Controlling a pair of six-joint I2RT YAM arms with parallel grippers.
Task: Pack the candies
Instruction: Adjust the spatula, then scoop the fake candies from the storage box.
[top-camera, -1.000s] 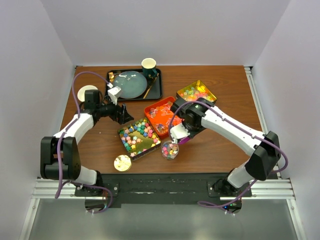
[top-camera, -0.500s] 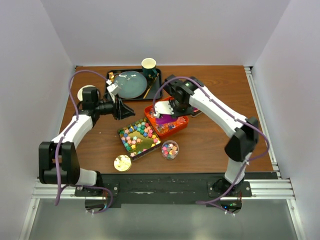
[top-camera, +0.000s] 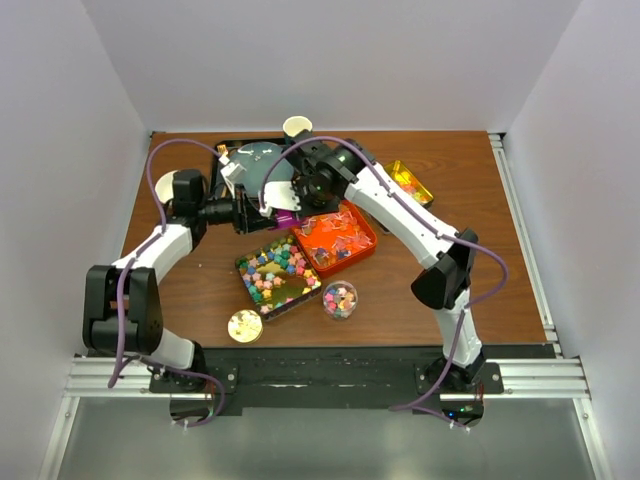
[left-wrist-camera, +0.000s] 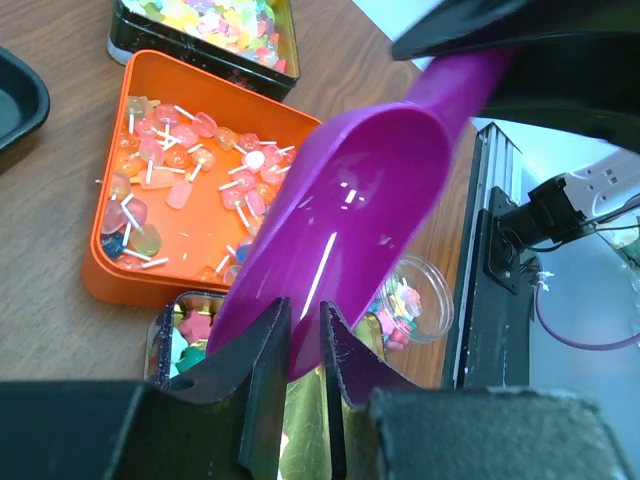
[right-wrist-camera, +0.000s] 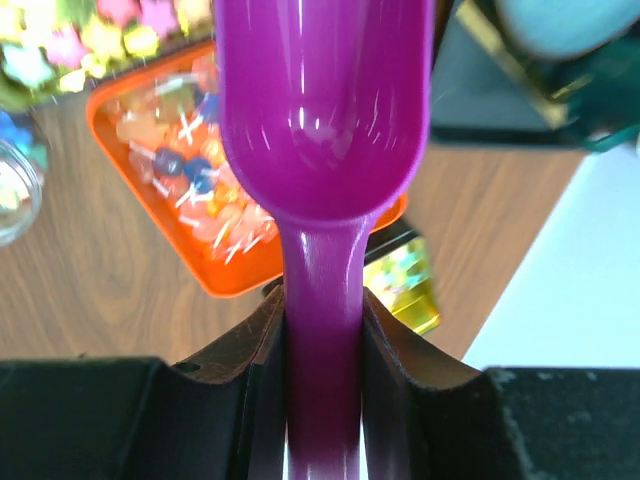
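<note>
Nearest, gold lid (top-camera: 245, 325) and clear jar (top-camera: 326, 305) holding a few candies (top-camera: 341, 298). Beyond, more in gold tin (top-camera: 287, 292) and orange tin (left-wrist-camera: 120, 288). Above these, empty purple scoop (left-wrist-camera: 350, 200): handle clamped in right gripper (right-wrist-camera: 323, 320), lip pinched by left gripper (left-wrist-camera: 305, 340), likely to adjust it. Farthest, black tray (left-wrist-camera: 22, 100), crowding both arms.

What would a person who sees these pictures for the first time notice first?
A bright purple scoop, empty, is held in mid-air, its handle gripped by the right fingers and its tip between the left fingers. Close by, lower, sits an orange tin of candies.
</note>
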